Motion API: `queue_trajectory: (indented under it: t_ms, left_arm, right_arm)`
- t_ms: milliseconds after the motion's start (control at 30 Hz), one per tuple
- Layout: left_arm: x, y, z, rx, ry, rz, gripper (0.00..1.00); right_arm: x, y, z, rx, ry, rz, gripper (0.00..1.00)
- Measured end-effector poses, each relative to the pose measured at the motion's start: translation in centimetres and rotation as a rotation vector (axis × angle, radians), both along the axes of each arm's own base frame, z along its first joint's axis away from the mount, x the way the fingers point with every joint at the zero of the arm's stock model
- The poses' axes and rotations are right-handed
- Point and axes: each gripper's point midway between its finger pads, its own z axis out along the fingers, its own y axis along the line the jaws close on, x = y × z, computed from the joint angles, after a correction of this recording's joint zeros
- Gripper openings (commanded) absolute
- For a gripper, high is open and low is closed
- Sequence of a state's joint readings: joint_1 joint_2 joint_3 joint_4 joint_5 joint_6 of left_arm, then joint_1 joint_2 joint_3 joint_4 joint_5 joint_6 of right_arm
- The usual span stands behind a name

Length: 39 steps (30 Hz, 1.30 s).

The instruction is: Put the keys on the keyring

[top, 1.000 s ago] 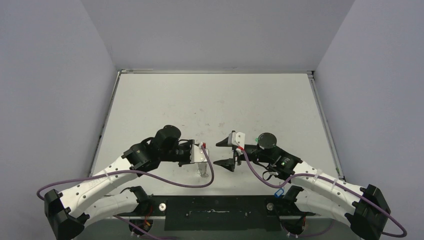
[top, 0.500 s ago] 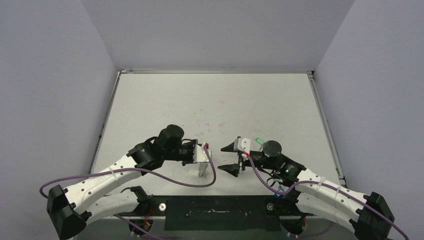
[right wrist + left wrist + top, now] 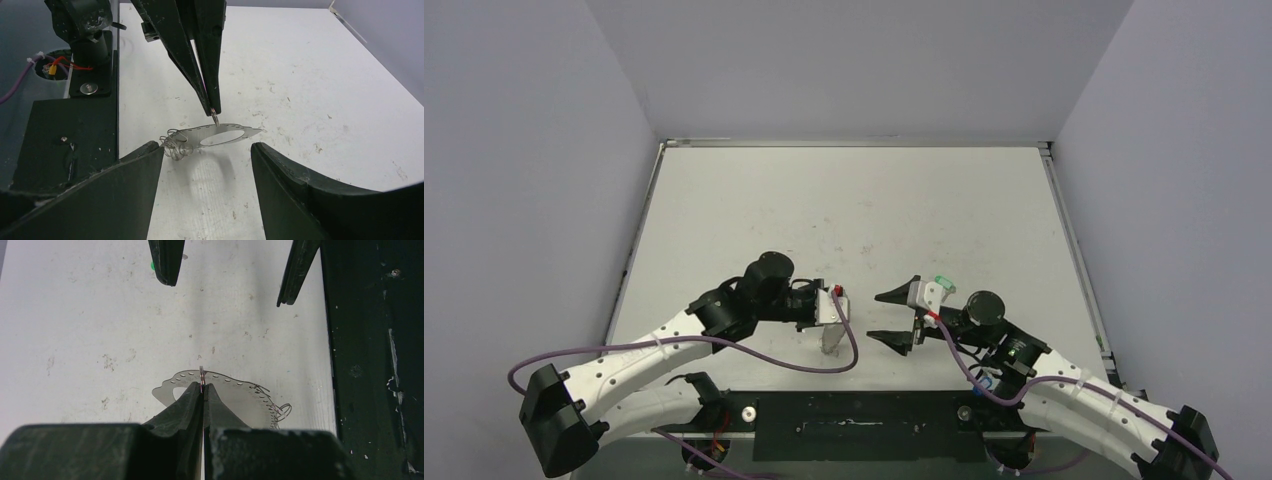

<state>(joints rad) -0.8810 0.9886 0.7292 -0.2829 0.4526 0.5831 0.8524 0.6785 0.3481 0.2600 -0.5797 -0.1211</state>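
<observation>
Well above the table's (image 3: 854, 200) near edge, the left gripper (image 3: 202, 385) points inward, pinching the pale, hole-edged keyring (image 3: 240, 396) by its rim, while the right gripper (image 3: 875, 316) faces it, jaws wide and empty.

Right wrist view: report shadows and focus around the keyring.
Right wrist view: keyring sharp, a soft grey shadow on the table beneath it; right tool dark, slightly soft. Left wrist view: left tool nearly black, little detail.

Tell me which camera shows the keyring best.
Right wrist: the whole keyring shows, pinched at its rim by the left gripper. Left wrist: its own fingers hide the near part. Top: only a pale sliver.
</observation>
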Motion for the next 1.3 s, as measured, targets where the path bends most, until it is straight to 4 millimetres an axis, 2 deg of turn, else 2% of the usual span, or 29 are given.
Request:
queue_trajectory:
  t_ms: [300, 733, 967, 1300]
  left_arm:
    - [-0.1, -0.5, -0.2, -0.034, 0.005, -0.007, 0.0]
    - [-0.4, -0.5, -0.6, -0.052, 0.006, -0.013, 0.0]
    - [-0.7, -0.1, -0.9, -0.062, -0.002, -0.014, 0.0]
    - [-1.2, 0.4, -1.0, -0.075, -0.005, -0.016, 0.0]
  right_arm:
    - [-0.1, -0.3, -0.5, -0.014, 0.013, -0.005, 0.72]
    - [0.0, -0.3, -1.2, -0.035, 0.025, -0.008, 0.72]
    - [0.2, 0.1, -2.5, -0.079, 0.035, 0.001, 0.66]
    - [0.4, 2.2, -3.0, -0.124, 0.049, 0.068, 0.48]
